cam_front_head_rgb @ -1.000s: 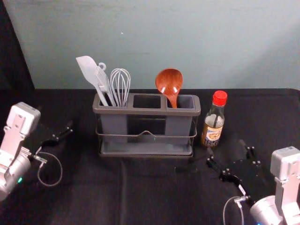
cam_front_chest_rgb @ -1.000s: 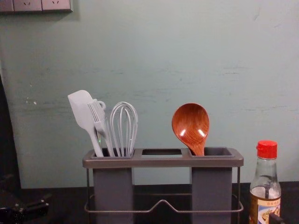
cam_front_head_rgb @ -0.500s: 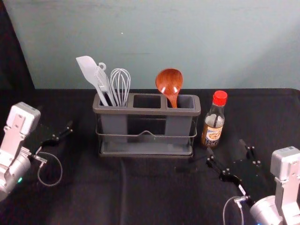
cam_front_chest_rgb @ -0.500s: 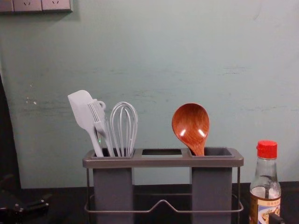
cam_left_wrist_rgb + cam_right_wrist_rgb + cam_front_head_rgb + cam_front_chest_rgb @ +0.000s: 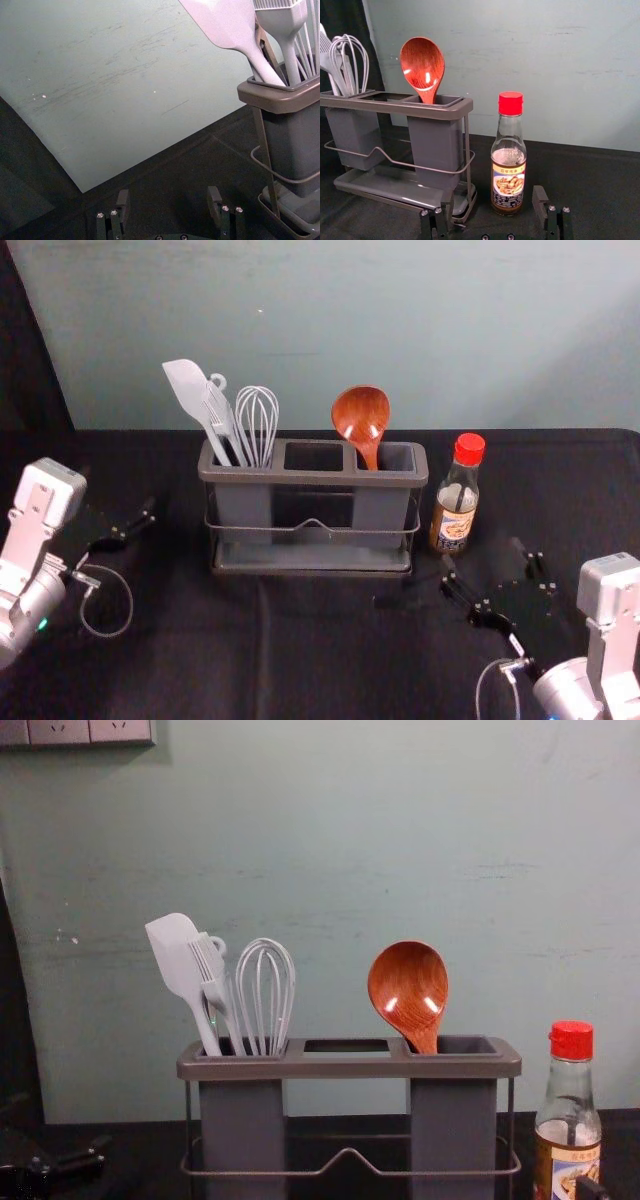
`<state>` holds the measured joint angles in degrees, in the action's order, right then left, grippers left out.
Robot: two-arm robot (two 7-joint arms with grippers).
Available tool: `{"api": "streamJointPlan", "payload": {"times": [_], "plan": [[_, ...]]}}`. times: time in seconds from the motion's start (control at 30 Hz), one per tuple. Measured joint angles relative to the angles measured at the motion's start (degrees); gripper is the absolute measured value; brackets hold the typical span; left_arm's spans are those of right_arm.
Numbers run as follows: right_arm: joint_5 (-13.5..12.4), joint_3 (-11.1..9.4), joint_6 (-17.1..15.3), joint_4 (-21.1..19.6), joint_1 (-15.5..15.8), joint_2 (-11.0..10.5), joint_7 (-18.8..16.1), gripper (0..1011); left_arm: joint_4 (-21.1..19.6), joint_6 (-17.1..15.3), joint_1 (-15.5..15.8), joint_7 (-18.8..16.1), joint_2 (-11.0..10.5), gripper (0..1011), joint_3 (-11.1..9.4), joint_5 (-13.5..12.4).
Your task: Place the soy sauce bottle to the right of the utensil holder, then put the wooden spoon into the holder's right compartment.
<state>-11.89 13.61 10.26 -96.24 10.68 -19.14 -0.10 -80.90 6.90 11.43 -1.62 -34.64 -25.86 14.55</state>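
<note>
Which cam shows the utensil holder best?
Head view: the utensil holder is whole in frame, rim to base and end to end. Chest view: side-on, base cut off. Right wrist view: right end close, left end cut off. Left wrist view: left end close, rest cut off.

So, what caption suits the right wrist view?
Open black right gripper before red-capped glass sauce bottle beside grey utensil holder with round wooden spoon.
</note>
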Motion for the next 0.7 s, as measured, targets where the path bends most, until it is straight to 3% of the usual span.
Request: {"api": "streamJointPlan", "payload": {"times": [0.7], "plan": [[0.0,0.0,0.0,0.0,0.0,0.0,0.1,1004,0.0,0.0,0.0,0.0,0.0,1011,0.0,0.0]]}}
